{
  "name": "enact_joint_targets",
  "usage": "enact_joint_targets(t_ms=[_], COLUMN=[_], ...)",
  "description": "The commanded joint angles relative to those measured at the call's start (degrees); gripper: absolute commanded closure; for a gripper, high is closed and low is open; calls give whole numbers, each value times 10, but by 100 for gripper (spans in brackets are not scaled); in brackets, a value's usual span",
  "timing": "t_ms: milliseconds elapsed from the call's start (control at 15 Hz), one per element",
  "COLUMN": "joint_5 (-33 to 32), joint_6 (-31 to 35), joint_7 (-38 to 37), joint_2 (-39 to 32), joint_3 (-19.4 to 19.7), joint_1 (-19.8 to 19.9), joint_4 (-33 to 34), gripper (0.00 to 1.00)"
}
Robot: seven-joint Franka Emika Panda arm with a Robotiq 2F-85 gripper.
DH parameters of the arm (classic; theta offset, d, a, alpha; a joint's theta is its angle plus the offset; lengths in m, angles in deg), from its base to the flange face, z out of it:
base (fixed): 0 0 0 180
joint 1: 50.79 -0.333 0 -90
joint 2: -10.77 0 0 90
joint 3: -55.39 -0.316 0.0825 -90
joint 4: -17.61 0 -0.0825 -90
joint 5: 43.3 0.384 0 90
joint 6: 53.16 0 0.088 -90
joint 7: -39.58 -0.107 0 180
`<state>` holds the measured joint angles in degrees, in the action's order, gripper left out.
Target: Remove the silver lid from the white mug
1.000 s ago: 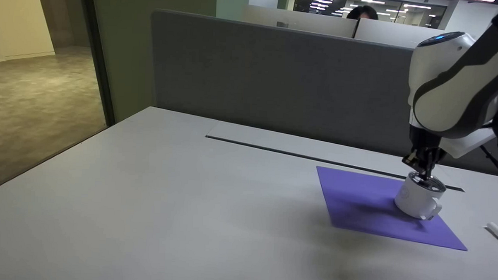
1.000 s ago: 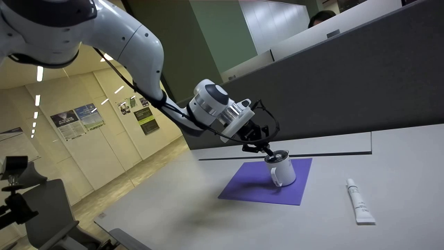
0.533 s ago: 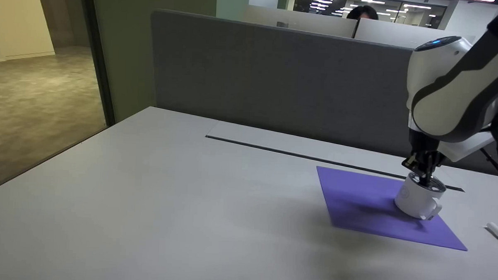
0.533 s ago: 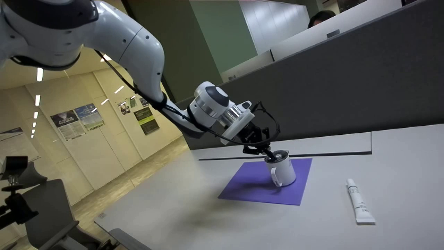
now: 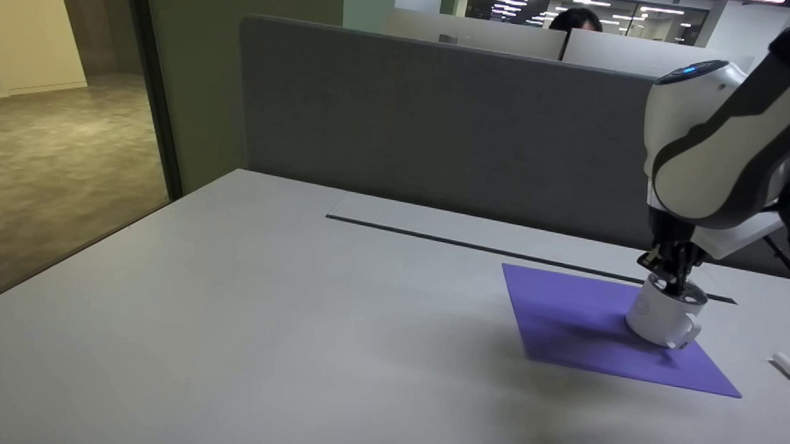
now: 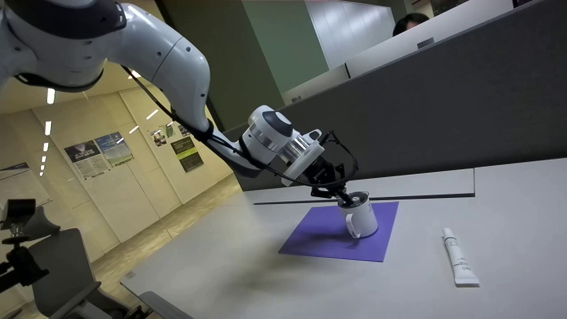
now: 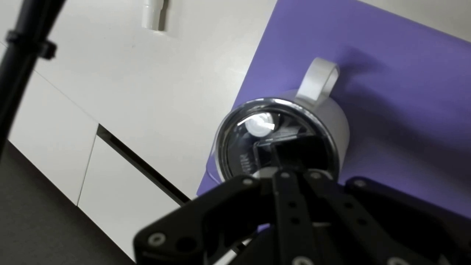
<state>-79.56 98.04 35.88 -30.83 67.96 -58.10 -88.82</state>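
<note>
The white mug (image 5: 657, 322) stands upright on the purple mat in both exterior views (image 6: 362, 220). Its handle (image 7: 314, 79) points toward the top of the wrist view. The round lid (image 7: 237, 154), with a silver rim and a shiny dark, see-through-looking top, sits on the mug's rim. My gripper (image 7: 300, 151) comes down onto the lid's top from above; it also shows in both exterior views (image 5: 675, 289) (image 6: 347, 200). Its fingers are drawn together with no gap showing. The tips look dark, and anything between them is hidden.
The purple mat (image 5: 575, 320) lies on the white table (image 5: 299, 324). A white tube (image 6: 460, 261) lies beside the mat; its end shows in the wrist view (image 7: 152, 14). A dark grey partition (image 5: 438, 125) stands along the table's back edge. A cable (image 6: 226, 139) hangs along the arm.
My gripper and arm have moved slightly down, so the fingertips are lower at the lid. The mug and lid have not visibly moved.
</note>
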Motion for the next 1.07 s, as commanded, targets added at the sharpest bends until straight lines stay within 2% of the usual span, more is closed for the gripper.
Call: enact_joint_targets(t_ms=[0,400,667,867,1000], joint_5=[-21,-30,23,66,86], joint_6=[3,-2,-8,-9,-12], joint_7=[-39,-68,-23,7,17], joint_2=[-9,-3,37,39,34], joint_3=[29,45,0,-21,-23], joint_1=[-18,-23,12,24,23], joint_4=[8,5,-15,-13,-12], gripper=[100,100,100,100,100])
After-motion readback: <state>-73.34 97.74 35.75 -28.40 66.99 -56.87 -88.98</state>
